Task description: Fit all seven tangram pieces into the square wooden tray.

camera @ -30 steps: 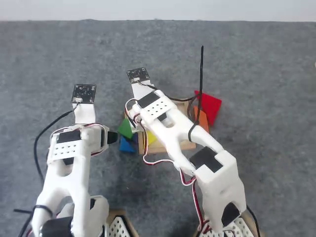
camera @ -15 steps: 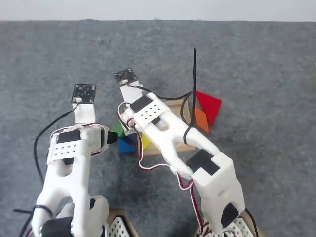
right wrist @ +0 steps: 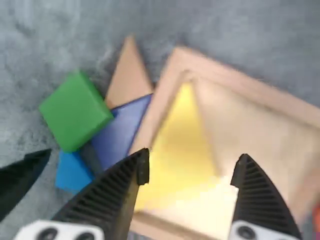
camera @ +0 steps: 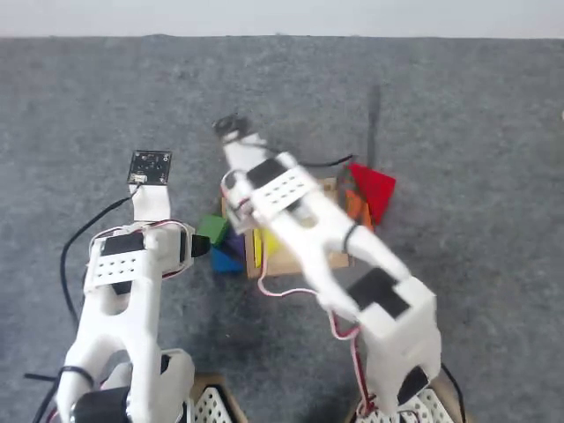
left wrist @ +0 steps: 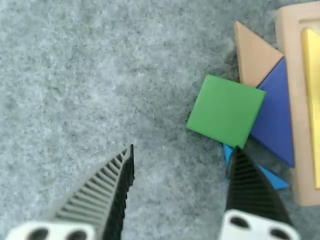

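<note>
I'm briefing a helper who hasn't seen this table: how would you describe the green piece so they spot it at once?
Find the square wooden tray on the grey carpet; a small cluster of pieces lies just outside one of its walls. The green square sits on the cluster's far side from the tray, against the dark blue triangle and near the tan triangle. It is the only green piece there.

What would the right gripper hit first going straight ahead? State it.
Likely the yellow piece lying in the wooden tray; the open right gripper points at it, though depth is unclear.
</note>
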`<state>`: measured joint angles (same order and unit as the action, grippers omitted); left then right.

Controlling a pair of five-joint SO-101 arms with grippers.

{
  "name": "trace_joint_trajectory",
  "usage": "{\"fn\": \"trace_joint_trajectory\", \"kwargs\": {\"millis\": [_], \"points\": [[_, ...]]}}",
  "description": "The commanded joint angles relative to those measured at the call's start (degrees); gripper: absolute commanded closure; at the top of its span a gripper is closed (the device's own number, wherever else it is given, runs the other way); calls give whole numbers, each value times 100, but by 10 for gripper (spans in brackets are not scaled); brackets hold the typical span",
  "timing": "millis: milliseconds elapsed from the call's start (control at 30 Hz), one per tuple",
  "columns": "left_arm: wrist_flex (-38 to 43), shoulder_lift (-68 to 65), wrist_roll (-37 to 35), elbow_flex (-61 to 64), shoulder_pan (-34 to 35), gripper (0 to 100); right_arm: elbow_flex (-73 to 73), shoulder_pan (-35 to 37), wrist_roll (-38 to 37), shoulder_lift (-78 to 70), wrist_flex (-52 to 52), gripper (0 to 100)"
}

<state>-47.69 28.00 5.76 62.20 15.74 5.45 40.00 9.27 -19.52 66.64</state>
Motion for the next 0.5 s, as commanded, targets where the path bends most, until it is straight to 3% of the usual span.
{"fn": "trace_joint_trajectory", "kwargs": {"millis": [0,267,467], "points": [[132,185,-35,-40,-18,706,-193,-629,-510,1095,251,731],[132,185,-35,-40,-18,706,-738,-2765,-2620,1367,-84,730],[141,185,-35,-48,-18,706,-738,-2818,-3138,611,-523,722]]}}
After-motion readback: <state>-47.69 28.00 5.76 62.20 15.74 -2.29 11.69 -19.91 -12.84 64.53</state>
